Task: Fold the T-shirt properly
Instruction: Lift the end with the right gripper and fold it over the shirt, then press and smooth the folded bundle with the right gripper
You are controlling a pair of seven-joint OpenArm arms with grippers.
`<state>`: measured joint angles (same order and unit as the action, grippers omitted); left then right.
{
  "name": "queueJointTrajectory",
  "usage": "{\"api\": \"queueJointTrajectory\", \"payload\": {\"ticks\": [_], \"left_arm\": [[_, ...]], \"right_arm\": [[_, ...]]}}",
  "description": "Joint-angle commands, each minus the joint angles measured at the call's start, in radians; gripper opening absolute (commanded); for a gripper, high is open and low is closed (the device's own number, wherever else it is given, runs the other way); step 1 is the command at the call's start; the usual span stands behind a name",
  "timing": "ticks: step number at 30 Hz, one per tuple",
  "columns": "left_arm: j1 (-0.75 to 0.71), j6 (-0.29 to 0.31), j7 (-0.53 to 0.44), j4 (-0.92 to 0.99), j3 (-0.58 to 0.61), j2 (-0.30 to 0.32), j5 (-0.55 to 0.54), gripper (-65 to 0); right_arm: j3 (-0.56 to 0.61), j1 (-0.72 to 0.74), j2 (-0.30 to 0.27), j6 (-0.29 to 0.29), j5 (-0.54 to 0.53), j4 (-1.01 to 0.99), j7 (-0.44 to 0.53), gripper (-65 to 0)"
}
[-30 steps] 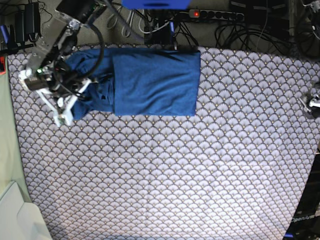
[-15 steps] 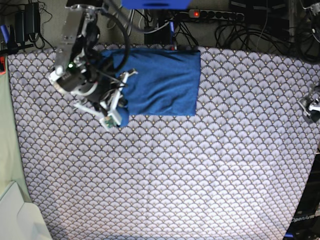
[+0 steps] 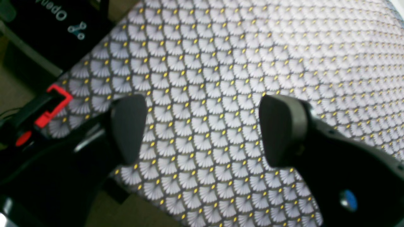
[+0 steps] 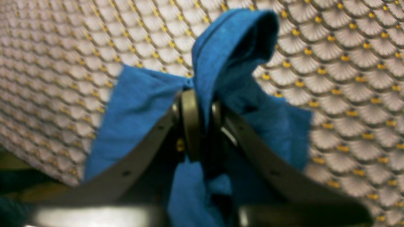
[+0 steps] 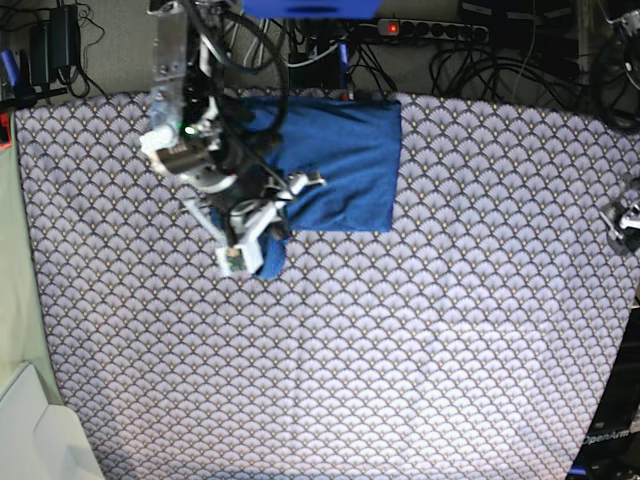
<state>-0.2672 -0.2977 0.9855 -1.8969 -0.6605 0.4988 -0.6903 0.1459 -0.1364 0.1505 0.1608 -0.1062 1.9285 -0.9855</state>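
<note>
Currently right hand clamped on T-shirt edge, left hand apart, idle at 3 o'clock: lay fold flat, edges aligned.

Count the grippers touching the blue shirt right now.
1. The right gripper, jaws shut on a bunched fold of the medium-blue knit T-shirt. The left gripper hangs open over the grey-white scallop-patterned tablecloth, away from the shirt.

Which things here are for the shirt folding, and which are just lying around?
For the job:
- T-shirt, blue
- right gripper, pinching a fold of it
- left gripper, open, holding nothing

Just there:
- patterned tablecloth
- power strip and cables behind the table
</note>
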Motion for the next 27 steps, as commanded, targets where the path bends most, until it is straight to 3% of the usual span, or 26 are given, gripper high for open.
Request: {"api": "queueJointTrajectory", "payload": {"ticks": [1,7,14,20,27], "left_arm": [[0.006,-0.002,-0.014,-0.017,-0.012,0.021,-0.001,-10.2],[0.006,-0.002,-0.014,-0.016,-0.012,0.044,-0.001,-10.2],[0.007,-0.002,-0.014,-0.014,-0.014,0.082,-0.001,-10.2],[0.007,-0.002,-0.014,-0.010,-0.048,0.110,-0.001,-10.2],[0.007,-0.002,-0.014,0.033,-0.083,0.159,-0.001,-10.2]], "right_arm": [[0.013,0.008,0.007,-0.022,-0.007,-0.011,0.017,-65.0],[0.070,0.004,0.007,-0.131,-0.003,-0.116,0.033,-65.0],[0.174,-0.018,0.007,-0.168,-0.002,-0.116,0.095,-65.0],[0.254,-0.009,0.007,-0.303,-0.007,-0.166,0.182,-65.0],[0.337,-0.013,0.007,-0.346,-0.008,-0.242,0.231,-65.0]]}}
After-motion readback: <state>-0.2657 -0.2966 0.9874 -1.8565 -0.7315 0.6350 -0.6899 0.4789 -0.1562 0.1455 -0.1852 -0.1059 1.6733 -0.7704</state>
